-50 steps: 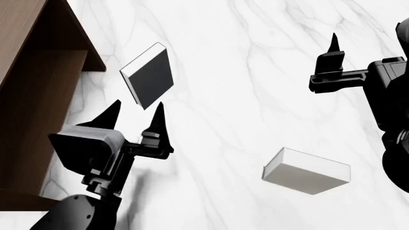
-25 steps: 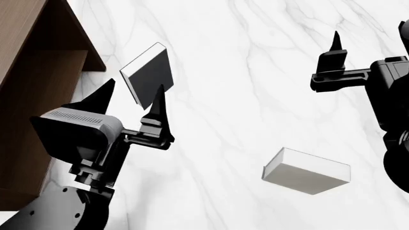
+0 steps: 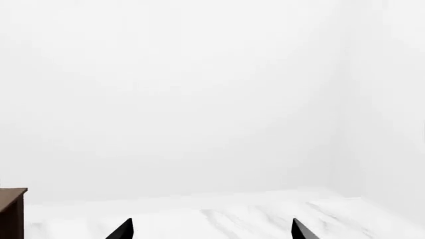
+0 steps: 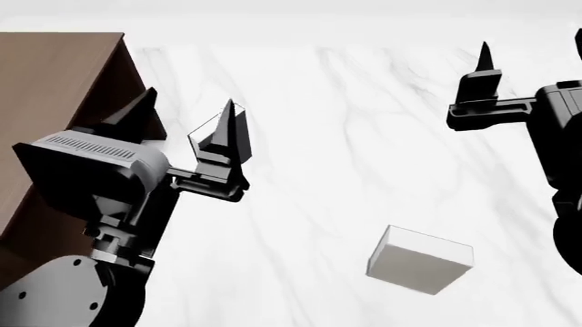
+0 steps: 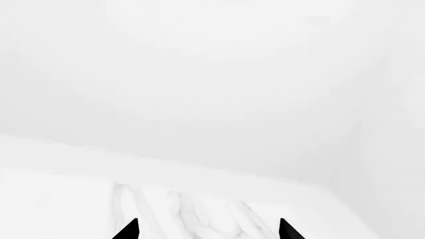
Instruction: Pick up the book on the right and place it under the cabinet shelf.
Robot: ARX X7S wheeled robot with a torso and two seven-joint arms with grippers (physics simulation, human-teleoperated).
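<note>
Two black grippers hang over a white marble table in the head view, both with fingers spread and nothing between them. The left gripper is raised just beside the brown cabinet, its two pointed fingers wide apart; behind one finger shows the pale edge of a dark book, mostly hidden, lying on the table near the cabinet's front corner. The white book, the task's object, stands upright on the table well away from the cabinet, on the robot's right side, tilted at a slight angle to the table's veins. The right gripper hovers farther from the cabinet than that book, apart from it; only one of its fingers is fully seen here.

From the left wrist camera, two finger tips stand apart over the marble, with a corner of the cabinet at the frame's edge and a blank white wall beyond.

From the right wrist camera, two finger tips stand apart above the veined table; no book shows.
</note>
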